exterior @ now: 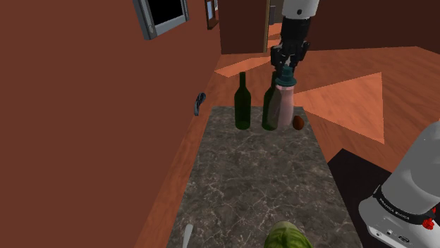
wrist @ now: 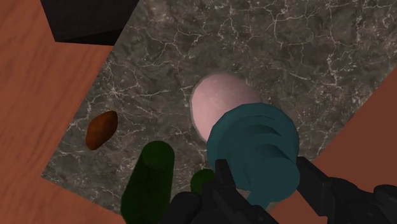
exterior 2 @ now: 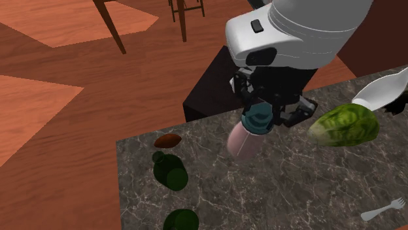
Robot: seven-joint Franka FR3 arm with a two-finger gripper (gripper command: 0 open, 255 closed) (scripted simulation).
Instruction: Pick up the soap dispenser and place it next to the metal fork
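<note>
Closest to the lens, your gripper (wrist: 264, 175) was clamped on the teal pump head of the soap dispenser (wrist: 219, 102). Its pink body sat at the top middle of the shoulder view, right beside a green bottle (exterior: 269, 106). The fork (exterior: 187, 237) lay way down at the surface's (exterior: 247, 183) bottom edge. Heads up: gripping that high could let it swing, clip that bottle, or bump the cabbage (exterior: 288, 237) en route.

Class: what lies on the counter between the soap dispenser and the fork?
Nothing. In the second exterior view, bare marbled counter runs from the pink soap dispenser to the fork; the green cabbage sits off to one side.
</note>
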